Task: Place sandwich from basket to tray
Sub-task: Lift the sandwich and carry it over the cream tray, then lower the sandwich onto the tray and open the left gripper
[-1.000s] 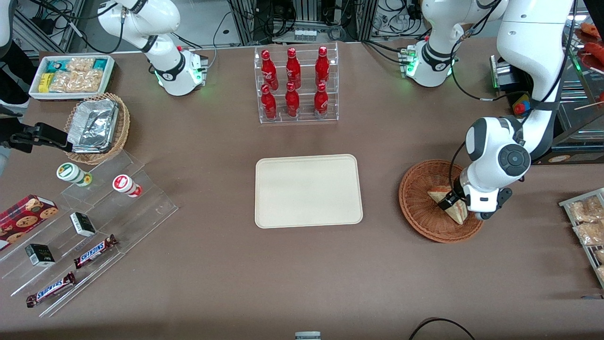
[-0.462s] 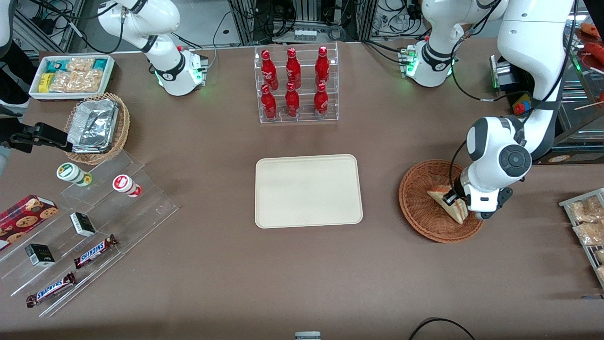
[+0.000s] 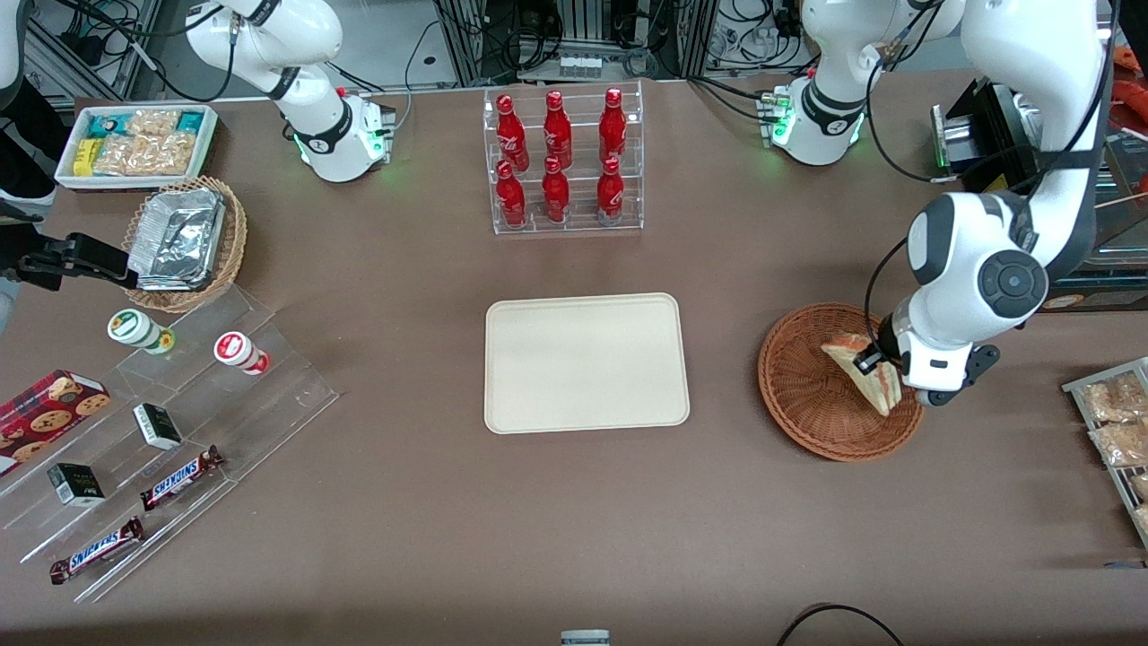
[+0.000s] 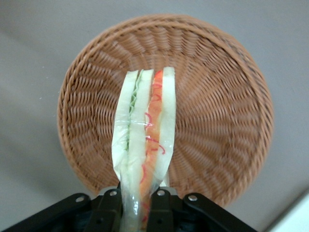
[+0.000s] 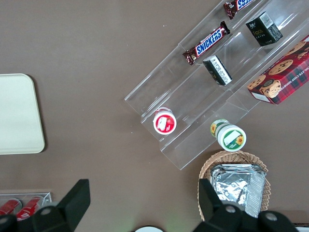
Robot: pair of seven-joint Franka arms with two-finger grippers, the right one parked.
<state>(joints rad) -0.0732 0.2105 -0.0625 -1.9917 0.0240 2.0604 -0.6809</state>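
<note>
My left gripper (image 3: 874, 370) is shut on the sandwich (image 3: 868, 371), a wrapped triangular wedge with red and green filling, and holds it lifted above the reddish-brown wicker basket (image 3: 798, 395). In the left wrist view the sandwich (image 4: 144, 140) hangs between the black fingers (image 4: 110, 209), over the basket's middle (image 4: 217, 116); the gripper (image 4: 137, 212) pinches its wrapped end. The cream tray (image 3: 587, 362) lies bare at the table's middle, beside the basket toward the parked arm's end; its corner shows in the right wrist view (image 5: 19, 116).
A clear rack of red bottles (image 3: 563, 161) stands farther from the camera than the tray. Snack packets (image 3: 1117, 422) lie at the working arm's table edge. A clear stepped shelf with snacks (image 3: 161, 422), a foil-filled tan basket (image 3: 184, 242) and a white bin (image 3: 134, 144) lie toward the parked arm's end.
The gripper closed on the sandwich and rose, lifting it off the basket floor; the arm's wrist moved up and slightly away from the camera.
</note>
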